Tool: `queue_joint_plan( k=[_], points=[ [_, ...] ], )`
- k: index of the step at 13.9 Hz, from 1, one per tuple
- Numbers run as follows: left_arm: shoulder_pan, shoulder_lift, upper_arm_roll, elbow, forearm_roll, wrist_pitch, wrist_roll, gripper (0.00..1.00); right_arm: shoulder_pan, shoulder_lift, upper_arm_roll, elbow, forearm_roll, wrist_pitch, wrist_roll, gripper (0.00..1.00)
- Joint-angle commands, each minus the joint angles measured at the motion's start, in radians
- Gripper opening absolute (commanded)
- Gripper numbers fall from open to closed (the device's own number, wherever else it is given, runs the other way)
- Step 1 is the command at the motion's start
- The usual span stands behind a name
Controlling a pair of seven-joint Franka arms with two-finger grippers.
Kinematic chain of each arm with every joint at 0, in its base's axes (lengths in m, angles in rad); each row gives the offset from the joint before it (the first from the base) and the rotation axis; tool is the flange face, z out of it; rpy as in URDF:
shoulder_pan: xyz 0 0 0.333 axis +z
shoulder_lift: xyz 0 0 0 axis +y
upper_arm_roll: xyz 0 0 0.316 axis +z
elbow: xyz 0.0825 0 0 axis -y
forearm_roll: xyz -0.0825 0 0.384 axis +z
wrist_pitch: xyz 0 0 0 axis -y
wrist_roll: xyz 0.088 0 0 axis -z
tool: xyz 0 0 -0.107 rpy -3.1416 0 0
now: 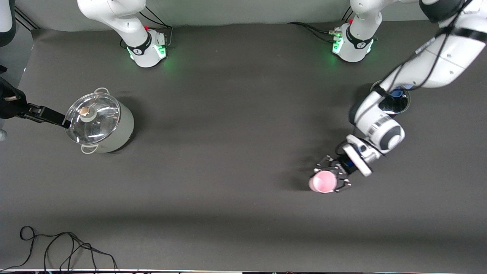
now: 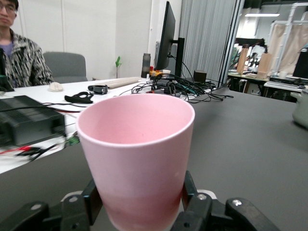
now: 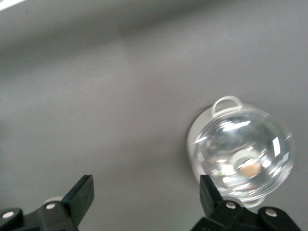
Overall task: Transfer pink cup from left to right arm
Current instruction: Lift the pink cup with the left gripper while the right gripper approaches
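Note:
The pink cup (image 1: 322, 182) is held upright toward the left arm's end of the table, its open mouth up. My left gripper (image 1: 331, 176) is shut on its lower part, with a skeletal finger (image 1: 344, 185) on each side. In the left wrist view the pink cup (image 2: 137, 144) fills the middle and the left gripper (image 2: 139, 198) clamps its base. The cup hangs clear of the table. My right gripper (image 1: 57, 118) is at the right arm's end, beside the lidded pot. In the right wrist view the right gripper (image 3: 147, 192) is open and holds nothing.
A grey pot (image 1: 116, 131) with a glass lid (image 1: 93, 118) stands at the right arm's end; the same lid (image 3: 245, 154) shows in the right wrist view. A second dark pot (image 1: 397, 102) sits partly hidden under the left arm. Black cables (image 1: 68, 247) lie along the nearest table edge.

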Motion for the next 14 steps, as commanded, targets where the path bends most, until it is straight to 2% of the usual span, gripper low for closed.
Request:
queue_joint_plan(
  k=[1, 3, 6, 9, 11, 14],
  points=[
    [0.009, -0.104, -0.153, -0.047, -0.148, 0.178, 0.029, 0.11, 0.03, -0.014, -0.004, -0.003, 0.04, -0.007, 0.289, 0.95],
    [-0.003, -0.143, -0.274, -0.039, -0.232, 0.307, 0.029, 0.11, 0.074, -0.014, 0.001, -0.001, 0.051, -0.008, 0.476, 0.95],
    [-0.018, -0.17, -0.386, -0.024, -0.268, 0.404, 0.023, 0.12, 0.11, -0.006, 0.003, 0.005, 0.172, -0.03, 0.766, 0.95],
    [-0.173, -0.175, -0.39, 0.107, -0.293, 0.557, -0.01, 0.12, 0.183, 0.035, 0.003, 0.046, 0.211, -0.022, 0.958, 0.96],
    [-0.274, -0.172, -0.367, 0.203, -0.293, 0.648, -0.056, 0.13, 0.238, 0.081, 0.003, 0.119, 0.221, -0.021, 1.079, 0.96],
    [-0.369, -0.178, -0.321, 0.255, -0.293, 0.695, -0.089, 0.13, 0.324, 0.144, 0.003, 0.213, 0.235, -0.021, 1.21, 0.96]
  ],
)
